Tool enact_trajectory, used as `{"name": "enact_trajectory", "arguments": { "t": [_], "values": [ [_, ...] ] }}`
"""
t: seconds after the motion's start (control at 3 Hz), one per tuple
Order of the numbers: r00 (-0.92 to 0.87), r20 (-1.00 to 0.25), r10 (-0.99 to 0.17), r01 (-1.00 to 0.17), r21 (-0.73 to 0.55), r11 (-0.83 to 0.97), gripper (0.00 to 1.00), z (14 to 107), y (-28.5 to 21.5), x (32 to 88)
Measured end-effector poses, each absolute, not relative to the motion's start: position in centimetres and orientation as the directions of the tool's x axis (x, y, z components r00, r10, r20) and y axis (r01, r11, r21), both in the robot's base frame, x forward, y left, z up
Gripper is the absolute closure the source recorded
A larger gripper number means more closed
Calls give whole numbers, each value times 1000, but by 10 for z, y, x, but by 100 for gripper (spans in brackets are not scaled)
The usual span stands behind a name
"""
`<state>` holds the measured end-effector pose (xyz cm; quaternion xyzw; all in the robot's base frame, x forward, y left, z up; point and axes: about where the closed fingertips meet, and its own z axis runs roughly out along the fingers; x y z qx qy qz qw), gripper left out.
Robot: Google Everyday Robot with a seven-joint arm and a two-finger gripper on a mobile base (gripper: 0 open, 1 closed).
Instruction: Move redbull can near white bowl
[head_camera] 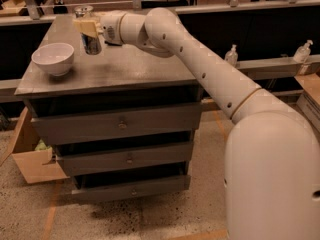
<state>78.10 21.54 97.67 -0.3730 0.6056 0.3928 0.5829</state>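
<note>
One bench (135,71) stands in view, with three drawers (120,125) in its front. On its top there is one white bowl (52,59) and one redbull can (92,45). One arm (200,59) reaches over the bench. Its single hand (86,27) is at the back left of the bench top, clasping the can. Two pump bottles (231,55) stand on the ledge behind. One cardboard box (32,164) sits on the floor.
</note>
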Motion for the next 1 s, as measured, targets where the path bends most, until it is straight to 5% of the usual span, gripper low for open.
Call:
{"name": "enact_trajectory", "arguments": {
  "t": [1.0],
  "values": [
    [-44,-999,22,-912,49,408,100,948,245,775]
  ]
}}
